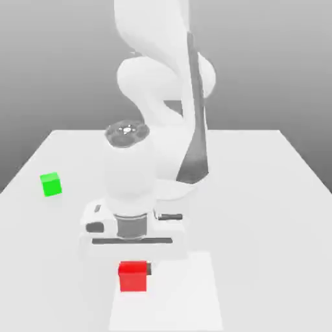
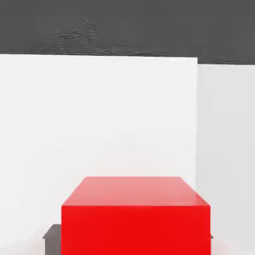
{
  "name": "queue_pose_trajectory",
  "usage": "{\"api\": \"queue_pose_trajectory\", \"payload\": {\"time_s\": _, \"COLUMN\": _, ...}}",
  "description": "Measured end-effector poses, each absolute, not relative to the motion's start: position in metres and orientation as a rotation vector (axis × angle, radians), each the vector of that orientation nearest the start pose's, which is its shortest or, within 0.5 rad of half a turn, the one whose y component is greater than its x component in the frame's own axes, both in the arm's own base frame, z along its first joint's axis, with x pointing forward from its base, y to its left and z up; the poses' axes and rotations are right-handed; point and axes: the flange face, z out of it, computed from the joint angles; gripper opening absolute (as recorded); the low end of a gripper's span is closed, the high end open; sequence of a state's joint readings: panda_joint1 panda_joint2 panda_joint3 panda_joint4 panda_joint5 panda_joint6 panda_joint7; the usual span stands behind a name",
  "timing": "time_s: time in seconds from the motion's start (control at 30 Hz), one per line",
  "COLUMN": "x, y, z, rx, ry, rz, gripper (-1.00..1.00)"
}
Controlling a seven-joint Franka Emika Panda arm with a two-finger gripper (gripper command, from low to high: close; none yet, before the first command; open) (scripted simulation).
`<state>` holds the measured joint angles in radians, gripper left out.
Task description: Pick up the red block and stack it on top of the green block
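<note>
1. A plain grey backdrop (image 1: 52, 78) fades behind a pale tabletop (image 1: 259, 227), with a brighter rectangle (image 1: 178, 298) on its near part.
2. The white arm (image 1: 175, 152) reaches toward the near side, and its hand (image 1: 134, 275) is clamped on the red block (image 1: 133, 279), with dark fingertips against two opposite sides in the hand view.
3. The red block sits near, by the brighter rectangle's edge on the exterior view's left. Whether it touches the surface beneath or hangs just above it cannot be told.
4. The green block (image 1: 51, 184) stands apart, farther back and toward the exterior view's left, its top bare for stacking.
5. The red block looks stiff and probably light, with little to break. Its flat, matte faces should give fair friction, though a grip off centre could let it twist.
6. The best hold is across two opposite upright faces, around mid-height, leaving the underside free to land flat. The present grip appears to suit that.
7. The step in hand seems to be the grasp, with the stacking still to do. The next move likely calls for a straight lift, a level carry, careful alignment of the faces and a gentle release.
</note>
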<state>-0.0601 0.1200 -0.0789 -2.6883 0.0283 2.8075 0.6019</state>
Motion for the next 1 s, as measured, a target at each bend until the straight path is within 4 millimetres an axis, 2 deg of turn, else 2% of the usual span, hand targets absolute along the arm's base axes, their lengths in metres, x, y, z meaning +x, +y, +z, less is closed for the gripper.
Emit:
{"api": "queue_pose_trajectory", "payload": {"time_s": 0.03, "x": 0.406, "y": -0.063, "z": 0.204, "rx": -2.910, "ry": 1.189, "rz": -0.002, "gripper": -1.00}}
{"api": "queue_pose_trajectory", "payload": {"time_s": 0.2, "x": 0.380, "y": -0.149, "z": 0.237, "rx": -2.804, "ry": 1.497, "rz": -0.048, "gripper": -1.00}}
{"api": "queue_pose_trajectory", "payload": {"time_s": 0.33, "x": 0.352, "y": -0.198, "z": 0.258, "rx": -2.719, "ry": 1.690, "rz": -0.081, "gripper": -1.00}}
{"api": "queue_pose_trajectory", "payload": {"time_s": 0.43, "x": 0.324, "y": -0.234, "z": 0.270, "rx": -2.633, "ry": 1.843, "rz": -0.098, "gripper": -1.00}}
{"api": "queue_pose_trajectory", "payload": {"time_s": 0.57, "x": 0.276, "y": -0.279, "z": 0.283, "rx": -2.482, "ry": 2.054, "rz": -0.109, "gripper": -1.00}}
{"api": "queue_pose_trajectory", "payload": {"time_s": 0.77, "x": 0.195, "y": -0.328, "z": 0.289, "rx": -2.214, "ry": 2.335, "rz": -0.101, "gripper": -1.00}}
{"api": "queue_pose_trajectory", "payload": {"time_s": 0.87, "x": 0.152, "y": -0.343, "z": 0.286, "rx": -2.066, "ry": 2.455, "rz": -0.088, "gripper": -1.00}}
{"api": "queue_pose_trajectory", "payload": {"time_s": 1.0, "x": 0.096, "y": -0.353, "z": 0.276, "rx": -1.859, "ry": 2.590, "rz": -0.061, "gripper": -1.00}}
